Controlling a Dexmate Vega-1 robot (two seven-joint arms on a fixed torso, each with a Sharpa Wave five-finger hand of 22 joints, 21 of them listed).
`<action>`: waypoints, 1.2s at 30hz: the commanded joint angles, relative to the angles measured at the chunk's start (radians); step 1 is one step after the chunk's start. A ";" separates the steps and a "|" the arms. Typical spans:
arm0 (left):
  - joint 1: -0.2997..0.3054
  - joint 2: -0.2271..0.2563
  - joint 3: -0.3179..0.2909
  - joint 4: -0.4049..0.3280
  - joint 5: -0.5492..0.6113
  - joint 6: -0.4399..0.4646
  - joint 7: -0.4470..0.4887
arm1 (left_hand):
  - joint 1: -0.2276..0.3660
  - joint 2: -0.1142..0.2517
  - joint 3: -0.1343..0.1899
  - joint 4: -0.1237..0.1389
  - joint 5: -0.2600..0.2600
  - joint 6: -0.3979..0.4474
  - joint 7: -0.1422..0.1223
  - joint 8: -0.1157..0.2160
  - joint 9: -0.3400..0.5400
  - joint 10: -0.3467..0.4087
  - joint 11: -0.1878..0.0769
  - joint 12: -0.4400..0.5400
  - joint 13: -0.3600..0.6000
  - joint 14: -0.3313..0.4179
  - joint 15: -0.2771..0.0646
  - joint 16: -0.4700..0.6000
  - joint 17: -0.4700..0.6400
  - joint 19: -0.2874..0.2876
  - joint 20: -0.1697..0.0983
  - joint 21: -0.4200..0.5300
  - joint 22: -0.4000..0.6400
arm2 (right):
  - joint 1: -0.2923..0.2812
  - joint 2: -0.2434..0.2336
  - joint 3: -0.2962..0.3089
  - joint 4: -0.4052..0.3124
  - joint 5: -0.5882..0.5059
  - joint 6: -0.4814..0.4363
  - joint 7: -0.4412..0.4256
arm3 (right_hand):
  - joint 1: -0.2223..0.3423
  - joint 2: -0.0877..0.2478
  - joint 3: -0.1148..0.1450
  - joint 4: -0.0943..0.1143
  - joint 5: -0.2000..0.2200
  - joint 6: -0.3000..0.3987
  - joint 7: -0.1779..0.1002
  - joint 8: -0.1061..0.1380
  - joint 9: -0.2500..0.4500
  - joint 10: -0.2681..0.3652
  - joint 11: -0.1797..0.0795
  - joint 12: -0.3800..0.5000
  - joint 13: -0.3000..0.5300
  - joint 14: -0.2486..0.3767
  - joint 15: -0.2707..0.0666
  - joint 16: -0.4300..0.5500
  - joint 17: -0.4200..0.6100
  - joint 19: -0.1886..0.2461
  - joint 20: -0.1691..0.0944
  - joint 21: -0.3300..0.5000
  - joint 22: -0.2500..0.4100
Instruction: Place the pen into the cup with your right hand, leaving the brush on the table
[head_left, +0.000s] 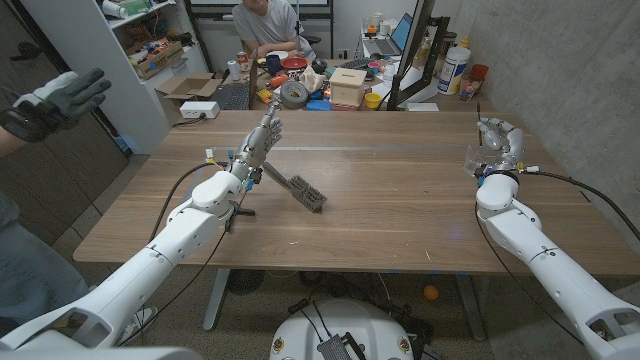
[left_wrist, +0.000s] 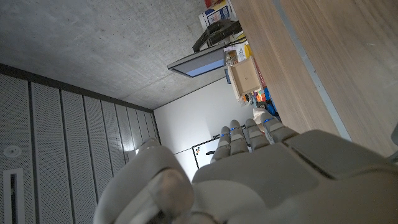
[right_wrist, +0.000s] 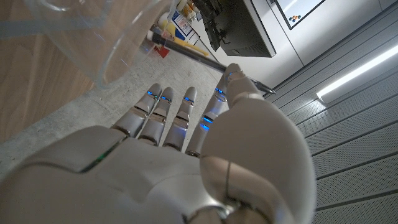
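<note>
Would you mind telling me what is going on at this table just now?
A robot is working at a wooden table. Its right hand is next to a clear cup at the far right of the table, with its fingers curled and the pen held in them. Its left hand is empty. The brush lies on the wood near the left hand.

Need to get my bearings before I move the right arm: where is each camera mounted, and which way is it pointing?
Head view: on the robot's head, looking down over the wooden table; both arms, left hand, right hand, brush.
Left wrist view: along the left hand's back, past the table edge.
Right wrist view: along the right hand's back; clear cup beside it.
Shared: the cup also shows in the head view.
</note>
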 joint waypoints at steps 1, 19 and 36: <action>0.009 0.008 -0.003 -0.019 0.007 0.012 0.017 | 0.003 0.010 -0.005 0.003 -0.001 0.006 0.002 0.005 0.003 0.000 -0.003 -0.005 0.001 -0.008 0.001 -0.004 0.002 -0.003 0.008 -0.001 0.003 | 0.022 0.020 -0.011 0.095 0.017 0.058 -0.015 | 0.003 0.007 0.001 0.001 0.005 0.064 -0.009 0.014 0.089 0.006 -0.004 -0.003 0.003 -0.004 -0.054 0.000 0.003 -0.007 -0.034 -0.004 0.004; 0.003 0.011 0.011 -0.030 0.014 0.037 0.017 | 0.005 0.012 -0.009 0.003 -0.003 0.012 0.002 0.005 0.004 0.000 -0.002 -0.005 0.001 -0.008 0.001 -0.003 0.002 -0.004 0.007 -0.001 0.003 | 0.020 0.030 -0.016 0.146 0.063 0.082 -0.010 | 0.003 0.007 -0.002 0.003 0.006 0.062 -0.016 0.013 0.085 0.000 -0.005 -0.007 0.003 -0.009 -0.050 -0.001 0.004 -0.015 -0.030 -0.007 0.004; -0.013 0.002 0.019 -0.014 0.019 0.041 0.013 | 0.006 0.013 -0.011 0.003 -0.004 0.016 0.003 0.005 0.004 0.000 -0.004 -0.005 0.001 -0.013 0.003 -0.004 0.002 -0.008 0.007 -0.002 0.003 | 0.015 0.018 -0.026 0.139 0.083 0.067 0.009 | -0.003 0.025 -0.008 0.014 0.002 -0.043 -0.033 -0.040 0.064 -0.058 0.012 -0.030 0.005 -0.040 -0.016 -0.004 0.008 -0.049 -0.007 -0.015 0.004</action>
